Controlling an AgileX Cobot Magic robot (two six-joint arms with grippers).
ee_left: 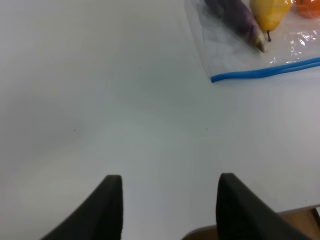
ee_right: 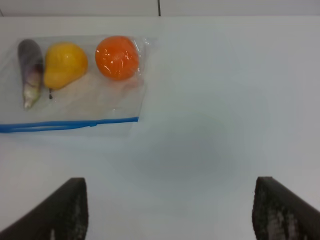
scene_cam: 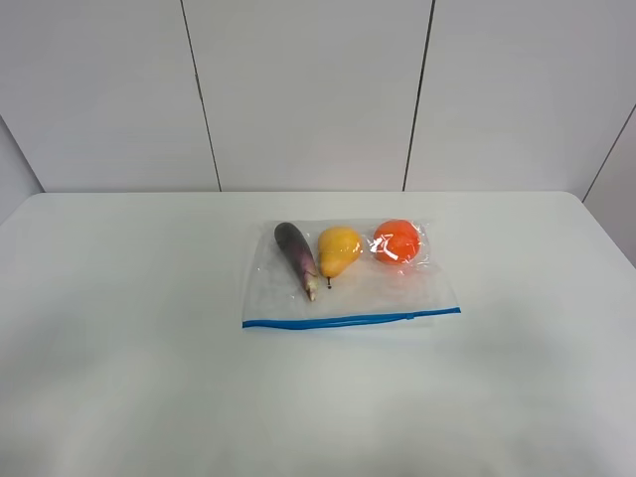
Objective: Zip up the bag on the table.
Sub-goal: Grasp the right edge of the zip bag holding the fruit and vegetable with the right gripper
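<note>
The left gripper (ee_left: 170, 177) hangs over bare counter (ee_left: 100, 100) with its dark fingers spread wide and nothing between them. The right gripper (ee_right: 170, 180) is likewise splayed and empty. Both sit well short of the bag (ee_right: 115, 100), on the side of its zipper edge, and neither arm shows in the high view. That looks like a ready stance with the seal in sight, before either gripper commits to it.

The bag lies flat near the middle of the counter, blue zipper strip (scene_cam: 348, 320) along the edge nearest the robot, which suits an approach from this side. It is clear, rectangular and slightly crinkled. An eggplant (scene_cam: 295, 256), a yellow pear (scene_cam: 338, 248) and an orange fruit (scene_cam: 397, 240) line up against the far edge, leaving the film beside the strip flat.

In the right wrist view the strip seems to split into two lines along much of its length, so it is probably not sealed there. A small dark spot partway along may be a slider; I cannot tell.
</note>
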